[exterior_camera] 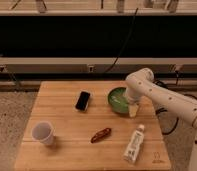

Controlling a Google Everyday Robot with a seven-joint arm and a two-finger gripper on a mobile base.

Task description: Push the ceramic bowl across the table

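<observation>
As far as can be seen: gripper [133,110] low above the tabletop, over the right half of the table [62,107], at the near-right rim of the ceramic bowl [117,98]. Touching or just beside, impossible to say. Released or clenched: also impossible to say.

Arm [162,100]: white, entering from the right edge, bent at a rounded joint above the bowl's right side, then dropping straight down to the gripper. Covers the bowl's right part.

Ceramic bowl: green, glossy, darker rim, upright, flat on the table, in the far-right area, near the far edge but not at it. Left part in plain view.

Rest of the tabletop:
- black phone [82,100], flat, left of the bowl, apart from it, slightly tilted.
- white paper cup [43,133], upright, near-left area, well apart from the bowl.
- reddish-brown oblong item [100,134], lying near the front, middle; type unclear.
- white bottle [134,144], on its side, near-right, in front of the gripper, apart from it.
- small logo mark [156,161] at the near-right corner.

Behind the table: dark wall with a pale rail [52,62], black cable [124,42] hanging down. Speckled floor [9,120] to the left.
</observation>
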